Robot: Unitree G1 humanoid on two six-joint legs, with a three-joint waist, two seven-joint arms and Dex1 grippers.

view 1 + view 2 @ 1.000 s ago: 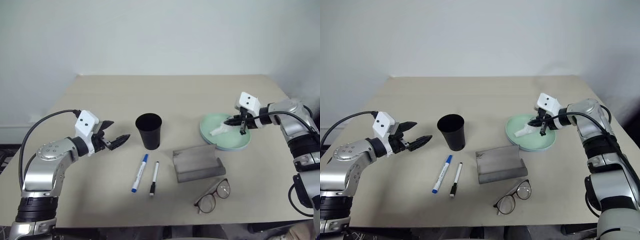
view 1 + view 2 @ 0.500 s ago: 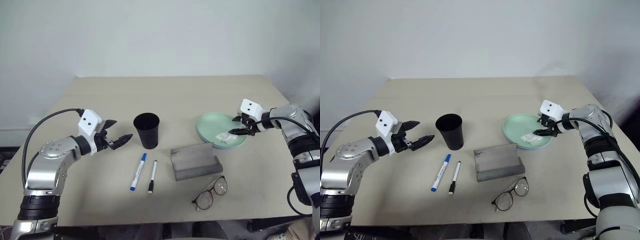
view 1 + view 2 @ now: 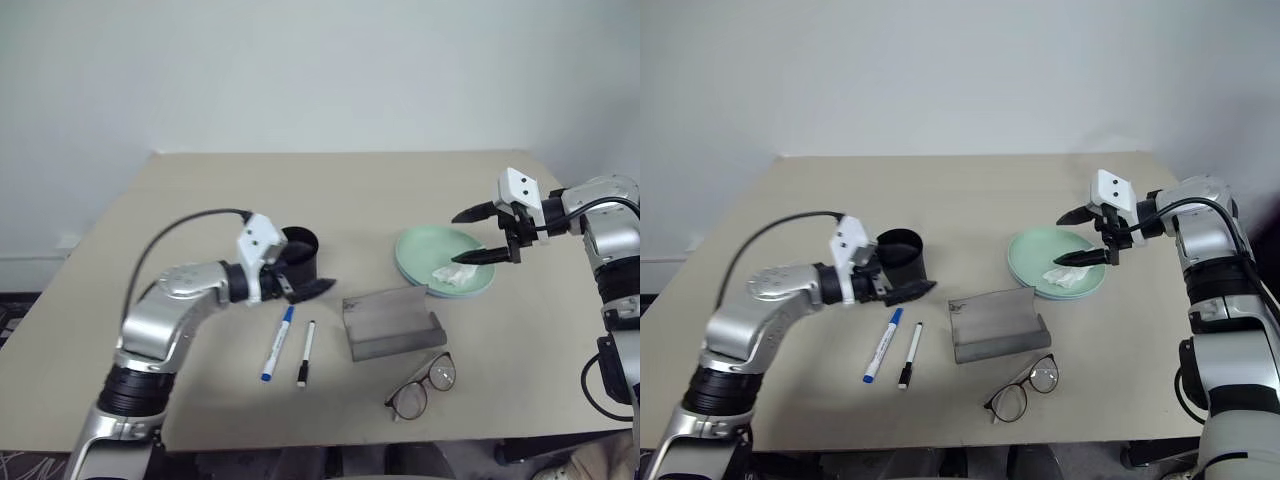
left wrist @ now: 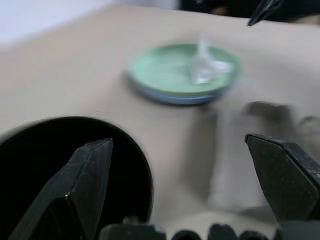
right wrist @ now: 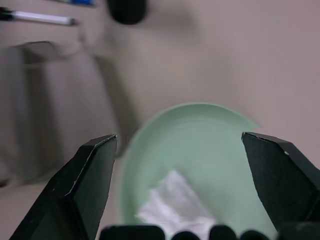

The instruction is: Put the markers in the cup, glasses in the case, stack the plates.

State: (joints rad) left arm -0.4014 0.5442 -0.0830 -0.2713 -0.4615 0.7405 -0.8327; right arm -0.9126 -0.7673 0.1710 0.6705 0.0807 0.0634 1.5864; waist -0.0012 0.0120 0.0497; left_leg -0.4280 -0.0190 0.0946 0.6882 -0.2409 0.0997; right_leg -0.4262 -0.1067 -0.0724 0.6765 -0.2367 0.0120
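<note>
The black cup [image 3: 300,248] stands left of centre, and my left gripper [image 3: 308,275] is open right in front of it, one finger [image 4: 85,185] across its rim. The blue-capped marker [image 3: 278,343] and the black-capped marker [image 3: 305,354] lie side by side on the table below the cup. The grey case [image 3: 390,325] sits open in the middle, with the glasses [image 3: 422,385] in front of it. The mint green plate [image 3: 420,250] rests on the light blue plate [image 4: 170,98]. My right gripper [image 3: 458,238] hovers open above the plates' right side, holding nothing.
A crumpled white tissue [image 3: 455,277] lies on the green plate's near right part. The beige table [image 3: 350,190] ends at a white wall behind. The right edge of the table runs close to my right arm.
My left gripper swung right, from the table's left part to the cup. My right gripper opened, left the tissue on the green plate, and lifted up and back.
</note>
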